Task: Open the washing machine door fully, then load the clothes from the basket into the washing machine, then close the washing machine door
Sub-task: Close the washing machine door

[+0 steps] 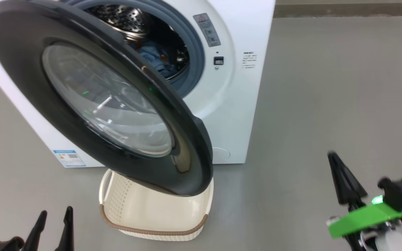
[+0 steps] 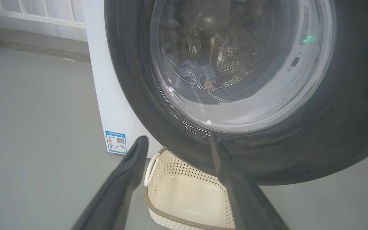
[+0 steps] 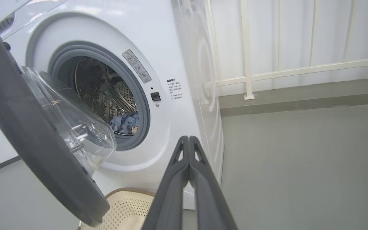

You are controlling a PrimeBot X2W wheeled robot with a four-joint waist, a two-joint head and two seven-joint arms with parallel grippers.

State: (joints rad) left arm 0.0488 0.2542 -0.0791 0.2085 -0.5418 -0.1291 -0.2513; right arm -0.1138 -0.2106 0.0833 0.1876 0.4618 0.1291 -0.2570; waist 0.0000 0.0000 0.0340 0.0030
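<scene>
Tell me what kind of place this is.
Probably a home laundry spot, maybe a balcony or utility area. A white front-loading washer stands on a bare grey floor, a basket sits before it, and a white railing runs alongside.

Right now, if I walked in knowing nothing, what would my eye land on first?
The black-rimmed washing machine door, swung partly open, looms across the front of the white washing machine. Light-blue clothes lie in the steel drum behind it, and the cream basket on the floor beneath looks empty. The left gripper is open at lower left, the right gripper shut at lower right.
</scene>
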